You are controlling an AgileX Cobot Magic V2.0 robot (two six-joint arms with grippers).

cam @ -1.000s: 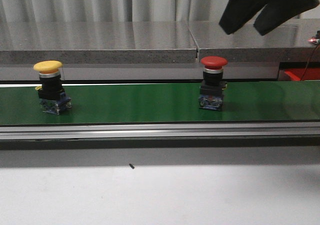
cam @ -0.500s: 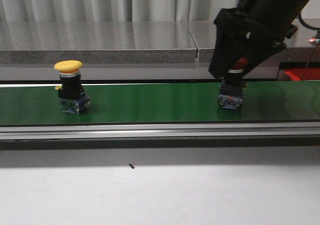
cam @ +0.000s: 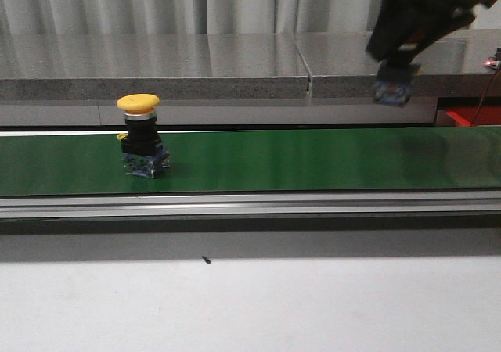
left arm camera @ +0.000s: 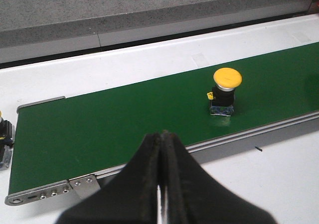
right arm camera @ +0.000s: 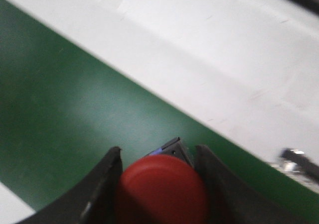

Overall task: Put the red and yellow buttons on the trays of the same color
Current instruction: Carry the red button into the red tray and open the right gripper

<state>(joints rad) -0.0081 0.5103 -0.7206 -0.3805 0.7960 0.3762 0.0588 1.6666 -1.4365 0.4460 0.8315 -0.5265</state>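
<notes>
The yellow button (cam: 138, 133) stands upright on the green belt (cam: 274, 160), left of centre; it shows as well in the left wrist view (left arm camera: 227, 79). The red button hangs in the air above the belt's right part, its blue base (cam: 393, 92) showing below my right gripper (cam: 401, 55), which is shut on it. In the right wrist view the red cap (right arm camera: 162, 189) fills the space between the two fingers of that gripper (right arm camera: 158, 150). My left gripper (left arm camera: 163, 135) is shut with nothing in it, over the belt's near rail, well short of the yellow button. No tray is recognisable.
A grey stone-like ledge (cam: 156, 66) runs behind the belt, an aluminium rail (cam: 235, 205) in front, then white tabletop (cam: 250, 305). A red surface (cam: 472, 116) shows at the far right edge. A small dark part (left arm camera: 4, 139) sits by the belt's end.
The belt has carried the yellow button to the right. My right gripper came down around the red button, shut on it and lifted it off the belt.
</notes>
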